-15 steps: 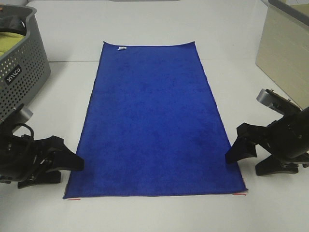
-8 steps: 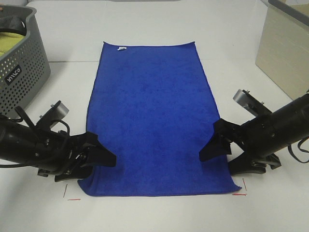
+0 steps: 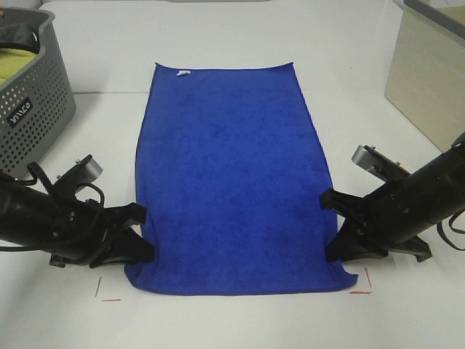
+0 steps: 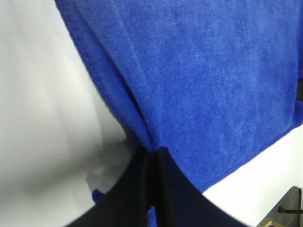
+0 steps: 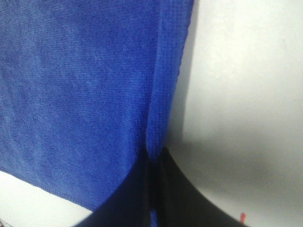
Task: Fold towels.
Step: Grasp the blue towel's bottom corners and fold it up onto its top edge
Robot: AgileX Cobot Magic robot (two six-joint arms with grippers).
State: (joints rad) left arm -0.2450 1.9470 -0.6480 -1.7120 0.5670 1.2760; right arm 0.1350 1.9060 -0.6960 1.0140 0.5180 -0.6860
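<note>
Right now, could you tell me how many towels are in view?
1 for certain: the blue towel, spread on the table, left hand and right hand pinching its side edges. Yellow-green fabric in the grey basket may be another; more could be hidden there.

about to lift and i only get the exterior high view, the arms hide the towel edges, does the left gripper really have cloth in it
observer: yes. In the left wrist view the left gripper is shut on the towel, and the cloth is gathered into a pleat where the jaws meet.
operator: ok and the right one
observer: the right wrist view shows the right gripper shut on the towel's side edge. The edge is gathered into a fold where the jaws meet.
</note>
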